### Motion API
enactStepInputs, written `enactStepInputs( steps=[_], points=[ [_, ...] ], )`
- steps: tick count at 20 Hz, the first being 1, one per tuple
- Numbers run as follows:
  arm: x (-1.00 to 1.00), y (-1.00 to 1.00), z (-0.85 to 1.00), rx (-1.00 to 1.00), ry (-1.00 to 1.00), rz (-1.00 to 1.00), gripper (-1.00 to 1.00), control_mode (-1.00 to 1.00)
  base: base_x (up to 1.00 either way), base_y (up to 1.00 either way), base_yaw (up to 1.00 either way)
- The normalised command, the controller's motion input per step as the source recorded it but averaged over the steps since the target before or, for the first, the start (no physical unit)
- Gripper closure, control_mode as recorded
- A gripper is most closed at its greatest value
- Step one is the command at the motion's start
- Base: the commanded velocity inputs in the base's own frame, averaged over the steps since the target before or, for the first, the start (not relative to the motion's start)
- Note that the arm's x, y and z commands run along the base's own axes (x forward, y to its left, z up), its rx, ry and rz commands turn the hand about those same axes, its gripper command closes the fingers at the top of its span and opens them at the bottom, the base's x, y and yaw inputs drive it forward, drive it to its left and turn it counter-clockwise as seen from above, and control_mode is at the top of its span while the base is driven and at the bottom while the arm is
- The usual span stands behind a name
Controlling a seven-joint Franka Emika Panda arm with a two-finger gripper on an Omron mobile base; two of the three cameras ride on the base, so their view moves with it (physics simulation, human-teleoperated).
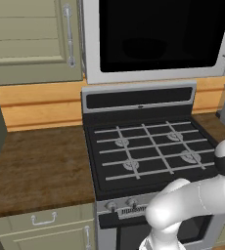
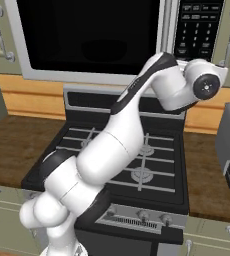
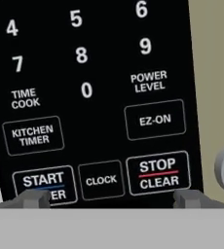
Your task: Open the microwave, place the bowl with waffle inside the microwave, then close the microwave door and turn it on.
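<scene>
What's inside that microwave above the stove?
Behind the microwave door, its black glass shows just a faint dark round shape inside the microwave. Whether that is the bowl cannot be told.

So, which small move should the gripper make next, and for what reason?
Probably slide toward the START button and press it. The microwave door looks closed, and the open gripper sits right at the keypad: one fingertip already at START, the other under STOP/CLEAR, which it should avoid.
</scene>
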Motion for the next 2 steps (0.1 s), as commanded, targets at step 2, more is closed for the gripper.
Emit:
enactStepInputs(
  steps=[2],
  points=[
    [-0.35,0.0,0.0,0.0,0.0,0.0,-1.0,-1.0,0.0,0.0,0.0]
  ],
)
